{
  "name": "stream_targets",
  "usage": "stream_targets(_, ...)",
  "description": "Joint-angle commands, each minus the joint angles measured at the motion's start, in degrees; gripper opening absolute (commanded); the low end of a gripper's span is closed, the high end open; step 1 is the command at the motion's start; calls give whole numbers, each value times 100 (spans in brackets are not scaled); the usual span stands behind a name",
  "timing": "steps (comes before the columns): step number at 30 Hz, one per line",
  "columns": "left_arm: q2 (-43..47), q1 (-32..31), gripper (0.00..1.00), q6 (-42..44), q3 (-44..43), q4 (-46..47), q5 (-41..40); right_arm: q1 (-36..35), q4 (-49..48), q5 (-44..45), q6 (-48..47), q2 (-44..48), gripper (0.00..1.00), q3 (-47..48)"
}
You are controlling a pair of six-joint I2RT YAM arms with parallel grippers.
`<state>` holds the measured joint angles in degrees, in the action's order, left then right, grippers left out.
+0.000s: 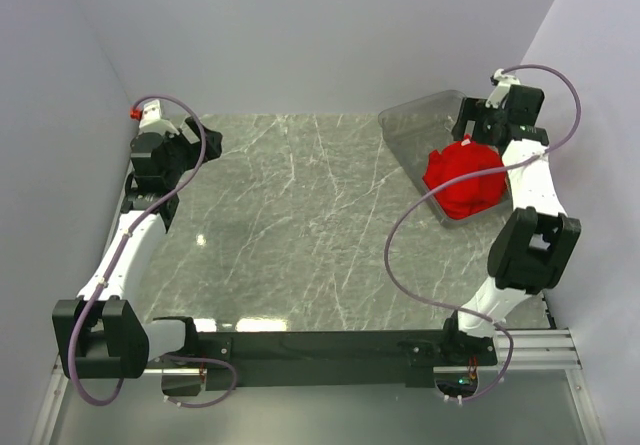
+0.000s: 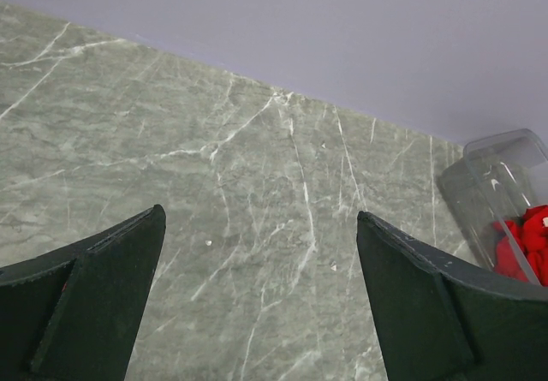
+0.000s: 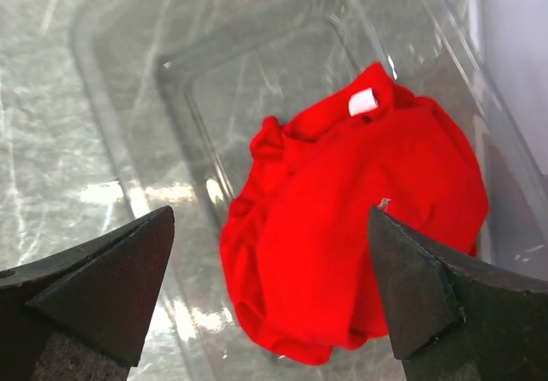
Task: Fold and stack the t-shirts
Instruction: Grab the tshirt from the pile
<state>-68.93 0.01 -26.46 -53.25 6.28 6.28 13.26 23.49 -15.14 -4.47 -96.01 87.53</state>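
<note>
Red t-shirt (image 3: 342, 227) crumpled in the clear bin (image 3: 137, 73) — right gripper (image 3: 270, 214) over it, jaws apart — left gripper (image 2: 259, 214) also spread, over the table (image 2: 257, 124)

1. The tabletop (image 1: 300, 215) is grey-green, white-veined stone or a stone-look laminate. It is smooth and polished enough to throw back lamp glare.
2. The t-shirt (image 3: 342, 227) is soft red cloth, matt and creased, with a small white woven label (image 3: 363, 102).
3. The bin (image 3: 257, 73) is clear hard plastic, glossy, with bright reflections on its walls.
4. The left end effector (image 2: 259, 214) and the right end effector (image 3: 270, 212) are matt black and faintly grainy, probably moulded plastic.
5. The right arm's shell (image 1: 535, 180) is smooth white, its cable (image 1: 387, 250) has a sleek lilac sheath, and the base rail (image 1: 545, 350) is bare silvery metal.
</note>
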Motion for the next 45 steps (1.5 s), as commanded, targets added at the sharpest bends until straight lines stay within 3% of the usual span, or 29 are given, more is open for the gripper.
stream_targets(1,55,-10,99,-88,34,294,136,229,252,-384,-116,-505,100,440)
stream_targets(4,46,-10,99,-149,87,312,197,300,341,-552,-291,-673,99,546)
stream_targets(9,2,-10,100,-255,131,338,259,362,271,115,-169,-1086,95,687)
stream_targets(16,-121,-10,99,-404,122,382,356,423,191,933,121,-1342,81,634)
stream_targets(23,-209,-10,99,-606,166,584,479,432,341,899,262,-1263,69,397)
stream_targets(32,-358,-10,100,-668,123,646,655,415,429,705,429,-1087,64,-34)
stream_targets(38,-385,-10,99,-712,34,584,813,423,473,688,588,-1245,49,-60)
stream_targets(44,-341,-10,99,-790,69,690,944,423,517,319,526,-1219,20,150)
stream_targets(45,-358,-10,99,-817,87,707,988,415,534,249,526,-1193,10,194)
